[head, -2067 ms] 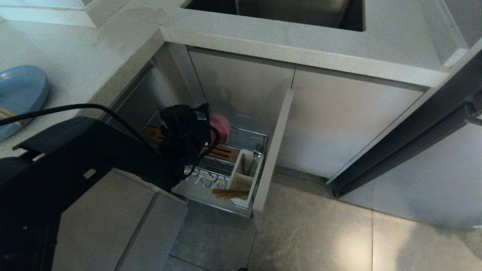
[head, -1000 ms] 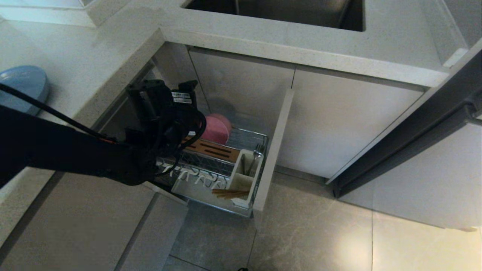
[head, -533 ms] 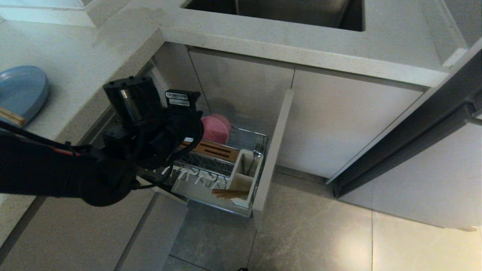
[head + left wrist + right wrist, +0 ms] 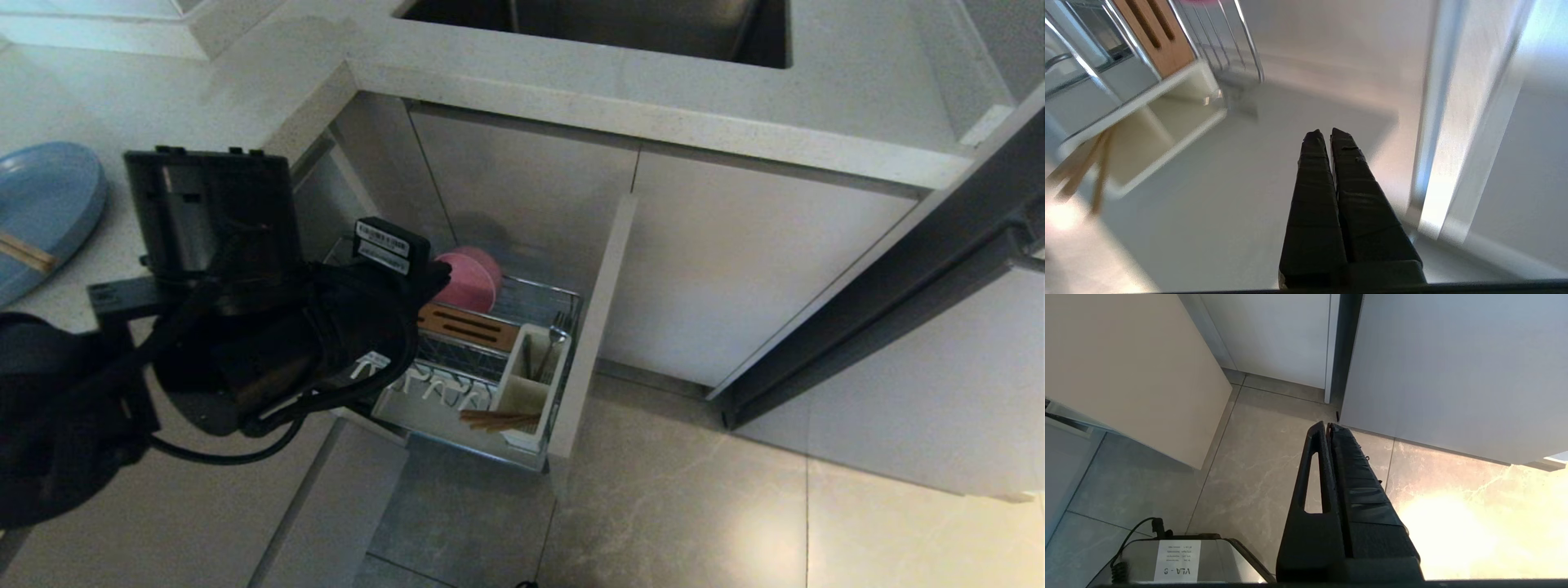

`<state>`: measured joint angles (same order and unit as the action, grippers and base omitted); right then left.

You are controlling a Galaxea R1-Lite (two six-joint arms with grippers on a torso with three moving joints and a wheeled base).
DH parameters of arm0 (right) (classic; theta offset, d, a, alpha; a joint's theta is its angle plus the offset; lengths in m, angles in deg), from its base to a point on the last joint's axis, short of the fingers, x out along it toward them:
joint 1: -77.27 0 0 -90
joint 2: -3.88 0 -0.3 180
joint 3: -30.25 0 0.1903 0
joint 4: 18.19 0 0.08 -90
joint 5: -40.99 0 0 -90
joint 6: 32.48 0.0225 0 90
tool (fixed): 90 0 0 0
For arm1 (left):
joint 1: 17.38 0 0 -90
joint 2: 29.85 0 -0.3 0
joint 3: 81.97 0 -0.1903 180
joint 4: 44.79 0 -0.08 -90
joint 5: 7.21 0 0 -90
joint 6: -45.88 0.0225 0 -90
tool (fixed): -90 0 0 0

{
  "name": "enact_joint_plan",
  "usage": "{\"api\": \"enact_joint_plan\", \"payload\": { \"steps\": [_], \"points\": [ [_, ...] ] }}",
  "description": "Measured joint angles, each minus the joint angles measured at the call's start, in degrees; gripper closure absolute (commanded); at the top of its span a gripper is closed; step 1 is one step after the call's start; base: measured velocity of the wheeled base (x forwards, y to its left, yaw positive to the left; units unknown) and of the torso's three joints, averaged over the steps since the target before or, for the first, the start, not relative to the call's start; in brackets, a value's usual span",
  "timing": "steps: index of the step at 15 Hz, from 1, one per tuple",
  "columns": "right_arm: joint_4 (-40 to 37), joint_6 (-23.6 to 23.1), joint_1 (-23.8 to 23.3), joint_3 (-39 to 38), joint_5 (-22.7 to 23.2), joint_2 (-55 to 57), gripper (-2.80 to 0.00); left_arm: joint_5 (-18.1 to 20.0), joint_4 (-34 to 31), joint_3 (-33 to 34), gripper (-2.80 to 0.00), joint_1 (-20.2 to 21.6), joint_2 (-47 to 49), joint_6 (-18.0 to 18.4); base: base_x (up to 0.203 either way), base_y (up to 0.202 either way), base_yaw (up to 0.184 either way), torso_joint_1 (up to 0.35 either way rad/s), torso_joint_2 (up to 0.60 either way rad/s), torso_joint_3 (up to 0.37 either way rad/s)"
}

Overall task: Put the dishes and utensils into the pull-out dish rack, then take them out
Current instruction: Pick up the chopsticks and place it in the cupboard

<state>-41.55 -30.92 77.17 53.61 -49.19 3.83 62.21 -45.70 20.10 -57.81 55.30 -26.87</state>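
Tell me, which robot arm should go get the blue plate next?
Probably left: the left gripper, shut and empty, is beside the rack, and the blue plate lies on that side. The right gripper hangs over floor.

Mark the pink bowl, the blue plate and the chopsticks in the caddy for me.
pink bowl (image 4: 467,280), head view, its pink underside facing the camera.
blue plate (image 4: 49,196), head view, bare middle of the plate.
chopsticks (image 4: 498,420), head view, mid-length of the bundle.

Left pincer (image 4: 1327,134) pulled up and back from pull-out dish rack (image 4: 522,306), fingers now pressed together, empty.
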Motion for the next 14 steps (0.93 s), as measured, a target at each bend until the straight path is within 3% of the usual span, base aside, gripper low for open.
{"api": "enact_joint_plan", "payload": {
  "steps": [1, 3, 6, 8, 11, 14],
  "points": [
    [0.0, 0.0, 0.0, 0.0, 0.0, 0.0, 0.00, -0.1, -1.9, 0.0, 0.00, -1.8, -2.0, 2.9, 0.000, 0.000, 0.000, 0.000, 0.00, 0.000],
    [0.0, 0.0, 0.0, 0.0, 0.0, 0.0, 0.00, -1.2, -5.2, -0.5, 0.00, -5.3, -5.7, 12.3, 0.000, 0.000, 0.000, 0.000, 0.00, 0.000],
    [0.0, 0.0, 0.0, 0.0, 0.0, 0.0, 0.00, -4.7, -7.7, -2.3, 0.00, -8.5, -10.2, 31.1, 0.000, 0.000, 0.000, 0.000, 0.00, 0.000],
    [0.0, 0.0, 0.0, 0.0, 0.0, 0.0, 0.00, -7.9, -7.7, -3.8, 0.00, -7.5, -12.1, 45.5, 0.000, 0.000, 0.000, 0.000, 0.00, 0.000],
    [0.0, 0.0, 0.0, 0.0, 0.0, 0.0, 0.00, -11.9, -7.5, -8.3, 0.00, 1.6, -13.8, 63.4, 0.000, 0.000, 0.000, 0.000, 0.00, 0.000],
    [0.0, 0.0, 0.0, 0.0, 0.0, 0.0, 0.00, -12.8, -7.9, -14.9, 0.00, 15.5, -14.4, 72.5, 0.000, 0.000, 0.000, 0.000, 0.00, 0.000]
  ]
}}
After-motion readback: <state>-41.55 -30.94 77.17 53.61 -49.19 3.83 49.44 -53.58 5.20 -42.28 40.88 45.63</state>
